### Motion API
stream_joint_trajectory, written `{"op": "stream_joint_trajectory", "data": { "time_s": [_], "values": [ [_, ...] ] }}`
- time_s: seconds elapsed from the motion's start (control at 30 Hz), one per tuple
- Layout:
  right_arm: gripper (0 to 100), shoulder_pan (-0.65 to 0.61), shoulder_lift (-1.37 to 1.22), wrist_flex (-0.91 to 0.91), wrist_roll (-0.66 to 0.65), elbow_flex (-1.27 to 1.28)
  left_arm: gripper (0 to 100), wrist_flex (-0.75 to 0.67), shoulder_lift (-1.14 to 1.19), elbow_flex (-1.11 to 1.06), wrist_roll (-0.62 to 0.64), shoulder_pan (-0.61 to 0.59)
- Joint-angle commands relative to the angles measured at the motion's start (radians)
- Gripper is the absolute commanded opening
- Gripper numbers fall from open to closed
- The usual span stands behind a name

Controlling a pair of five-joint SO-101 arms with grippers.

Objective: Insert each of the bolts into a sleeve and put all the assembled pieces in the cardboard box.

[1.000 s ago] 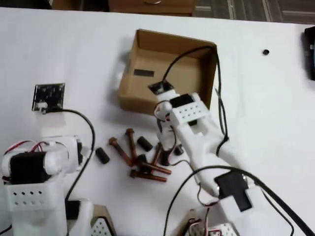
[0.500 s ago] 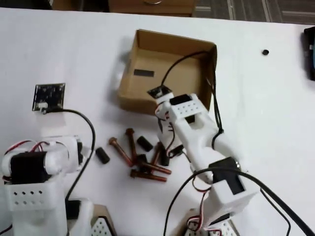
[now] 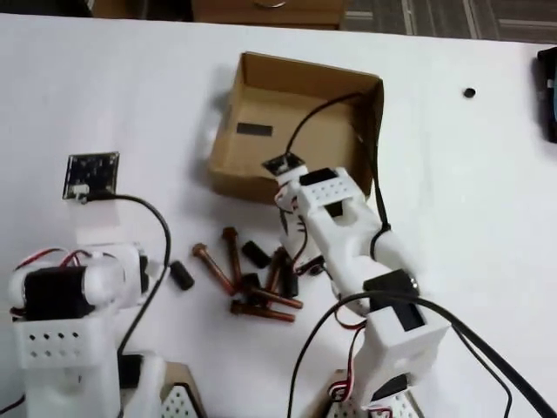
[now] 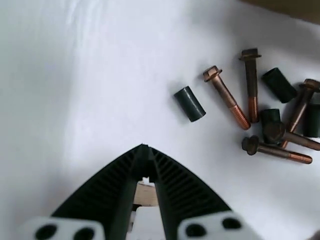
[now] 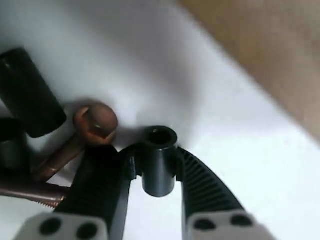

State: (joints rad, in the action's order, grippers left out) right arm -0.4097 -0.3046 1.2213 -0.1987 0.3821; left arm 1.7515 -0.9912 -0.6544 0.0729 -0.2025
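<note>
My right gripper (image 5: 155,154) is shut on a black sleeve (image 5: 159,167), which stands upright between the fingers, just beside a copper bolt's head (image 5: 97,121). From above, this gripper (image 3: 291,275) sits at the right edge of the bolt pile (image 3: 258,293), in front of the cardboard box (image 3: 261,178). My left gripper (image 4: 144,148) is shut on nothing and hovers over bare table. A lone sleeve (image 4: 189,103) lies ahead of it, with several bolts (image 4: 226,97) and more sleeves (image 4: 278,84) beyond. The left arm (image 3: 61,322) stands at the near left.
Another black sleeve (image 5: 30,92) lies close to my right gripper. The box wall (image 5: 265,45) is right behind the held sleeve. Cables (image 3: 374,174) run over the box's right side. A small dark object (image 3: 470,91) lies at the far right.
My right arm has folded in and drawn its gripper a little toward the bolt pile. The left arm has shifted only slightly.
</note>
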Motion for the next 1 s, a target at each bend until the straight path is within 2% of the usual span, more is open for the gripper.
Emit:
{"op": "stream_joint_trajectory", "data": {
  "time_s": [0.0, 0.1, 0.27, 0.37, 0.5, 0.6, 0.8, 0.97],
  "values": [
    [1.9, 0.005, -0.030, -0.022, 0.002, 0.002, 2, -0.018, 0.002, -0.018, 0.006, -0.003],
    [2.0, 0.007, -0.019, -0.019, 0.003, 0.002, 2, -0.018, 0.002, -0.012, 0.084, -0.003],
    [2.0, 0.074, 0.111, -0.013, 0.003, 0.002, 2, -0.054, 0.006, 0.031, 0.321, 0.049],
    [2.0, 0.148, 0.251, -0.013, 0.003, 0.002, 2, -0.089, 0.009, 0.064, 0.454, 0.169],
    [2.0, 0.225, 0.441, -0.016, 0.003, 0.002, 2, -0.172, 0.011, 0.082, 0.629, 0.391],
    [2.0, 0.259, 0.541, -0.016, 0.003, 0.005, 2, -0.232, 0.015, 0.070, 0.660, 0.476],
    [2.0, 0.283, 0.604, -0.016, 0.003, 0.005, 2, -0.404, 0.203, -0.038, 0.692, 0.473],
    [2.0, 0.285, 0.605, -0.033, 0.068, 0.002, 2, -0.485, 0.479, 0.013, 0.747, 0.433]
  ]
}}
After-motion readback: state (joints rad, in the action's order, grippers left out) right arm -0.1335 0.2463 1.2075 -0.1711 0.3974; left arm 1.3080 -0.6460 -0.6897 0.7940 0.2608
